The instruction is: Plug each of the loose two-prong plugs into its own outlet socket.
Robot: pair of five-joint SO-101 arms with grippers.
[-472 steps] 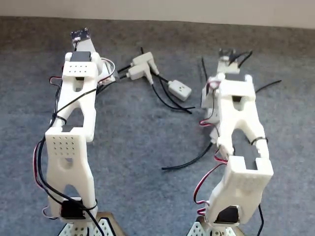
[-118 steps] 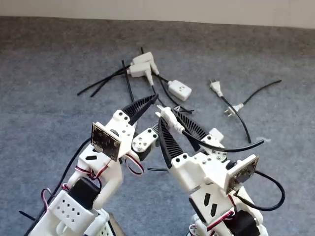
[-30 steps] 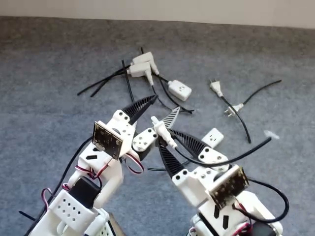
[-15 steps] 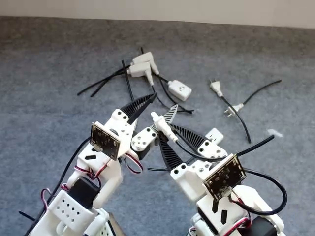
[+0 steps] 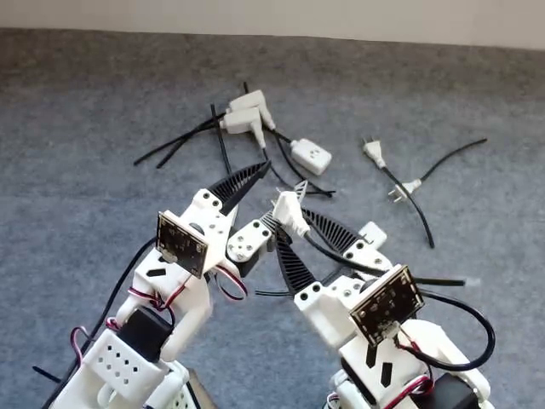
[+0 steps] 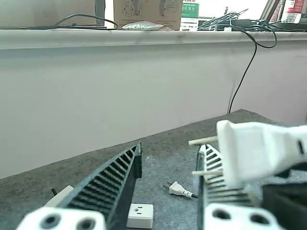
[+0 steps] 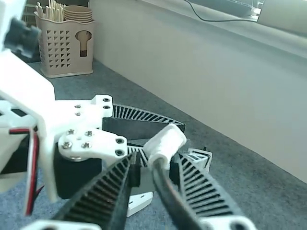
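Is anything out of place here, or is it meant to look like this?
The right hand holds a white plug in the air, prongs aimed at the open left hand, not at a socket. Black cords lie crossed on the carpet.

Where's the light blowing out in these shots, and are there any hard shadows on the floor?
Left wrist view: the window above the ledge is blown out, and the white plug is brightly lit. Right wrist view: light comes from behind the ledge, without glare on the plug. High view: soft, even light on the grey carpet, only faint shadows beside the cables.
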